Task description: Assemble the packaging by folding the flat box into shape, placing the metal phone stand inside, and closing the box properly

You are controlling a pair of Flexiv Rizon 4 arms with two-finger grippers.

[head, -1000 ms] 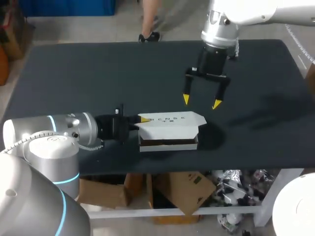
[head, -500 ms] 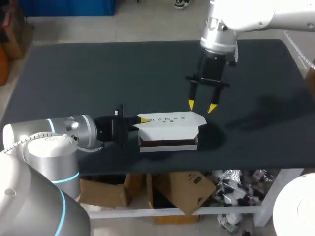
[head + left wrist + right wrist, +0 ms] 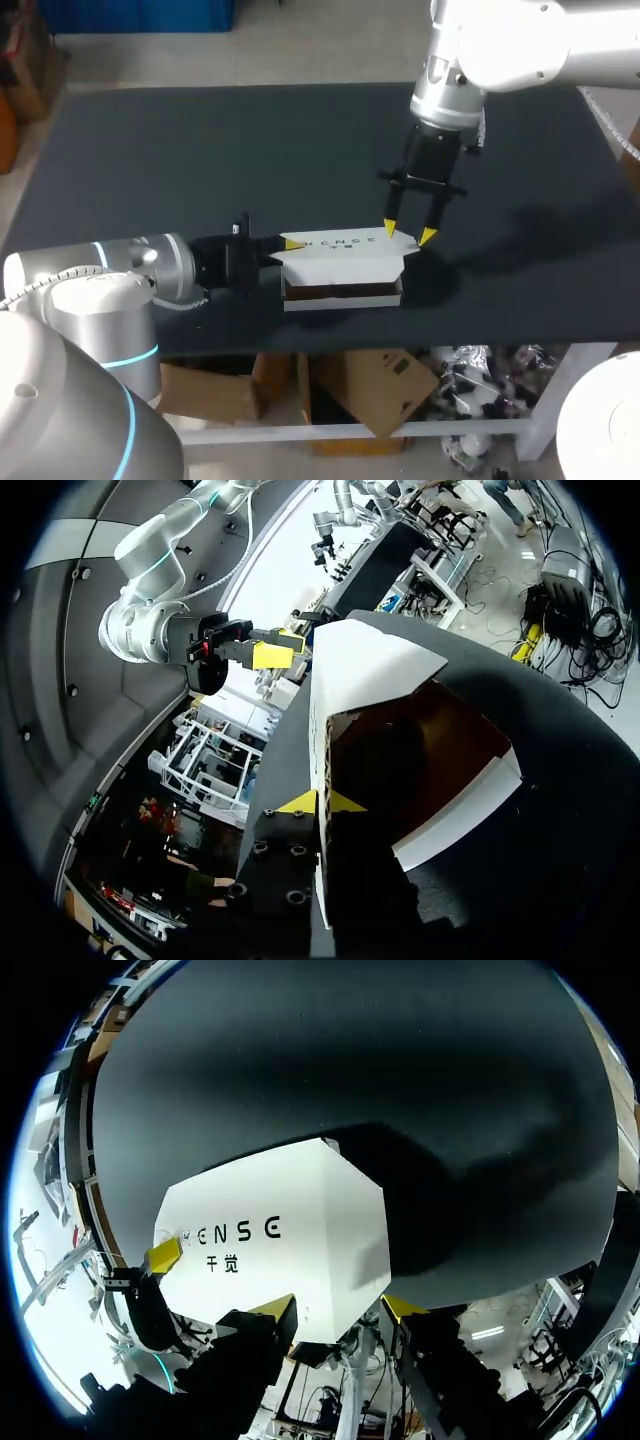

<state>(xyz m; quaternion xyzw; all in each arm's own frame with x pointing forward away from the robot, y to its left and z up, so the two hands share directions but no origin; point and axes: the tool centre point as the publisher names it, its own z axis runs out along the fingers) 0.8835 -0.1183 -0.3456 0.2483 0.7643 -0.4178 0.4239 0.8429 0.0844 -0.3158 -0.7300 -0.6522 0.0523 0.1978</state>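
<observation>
Head view: the left gripper [image 3: 288,243] pinches one end of the white box [image 3: 340,291] by its raised lid [image 3: 345,243]; the right gripper [image 3: 408,234] has fingers spread, the lid's other end between them

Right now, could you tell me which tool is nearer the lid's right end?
Right: right tool straddles that lid end from above; left tool grips the box at the opposite end.

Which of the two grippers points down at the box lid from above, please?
The right gripper: it hangs over the tapered end of the lid, tips down. The left gripper lies level with the table, at the opposite end of the box.
</observation>
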